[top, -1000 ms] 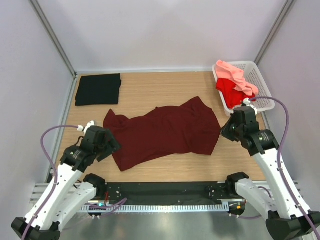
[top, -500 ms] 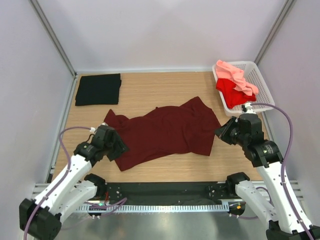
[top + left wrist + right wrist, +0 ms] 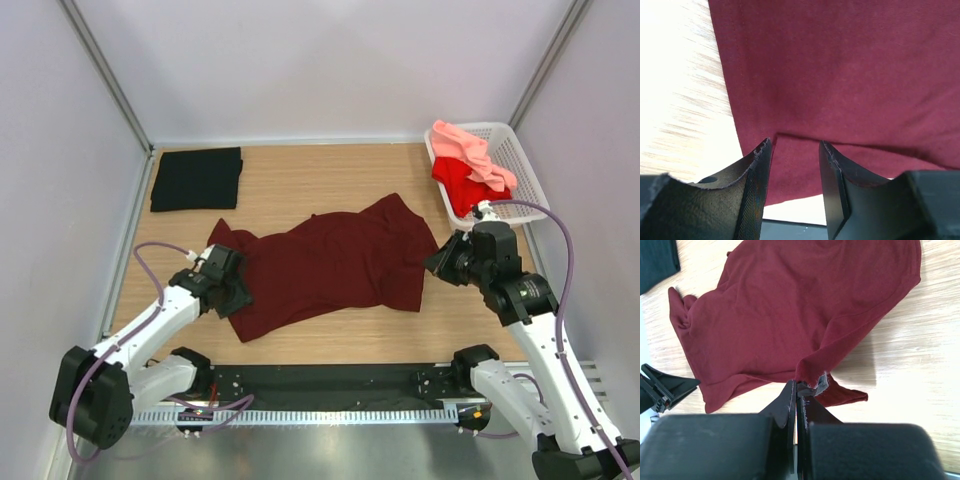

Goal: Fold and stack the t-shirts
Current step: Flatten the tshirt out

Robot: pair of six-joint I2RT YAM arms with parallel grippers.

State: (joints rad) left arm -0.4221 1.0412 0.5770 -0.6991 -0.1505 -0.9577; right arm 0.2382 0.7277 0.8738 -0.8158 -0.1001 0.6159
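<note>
A dark maroon t-shirt (image 3: pixel 330 262) lies spread and rumpled across the middle of the table. My right gripper (image 3: pixel 437 262) is shut on its right edge and lifts a peak of cloth (image 3: pixel 812 371) off the table. My left gripper (image 3: pixel 238 290) is open, low over the shirt's left part, with cloth (image 3: pixel 795 160) between its fingers. A folded black t-shirt (image 3: pixel 197 178) lies at the back left. A bright red t-shirt (image 3: pixel 462 184) and a salmon pink t-shirt (image 3: pixel 472 152) lie in the basket.
A white lattice basket (image 3: pixel 520 170) stands at the back right by the wall. Bare wood shows behind the maroon shirt and along the front edge (image 3: pixel 330 345). The black shirt's corner shows in the right wrist view (image 3: pixel 657 262).
My left gripper has moved right and down onto the shirt's left edge. My right gripper has shifted left at the shirt's right edge and has pinched it.
</note>
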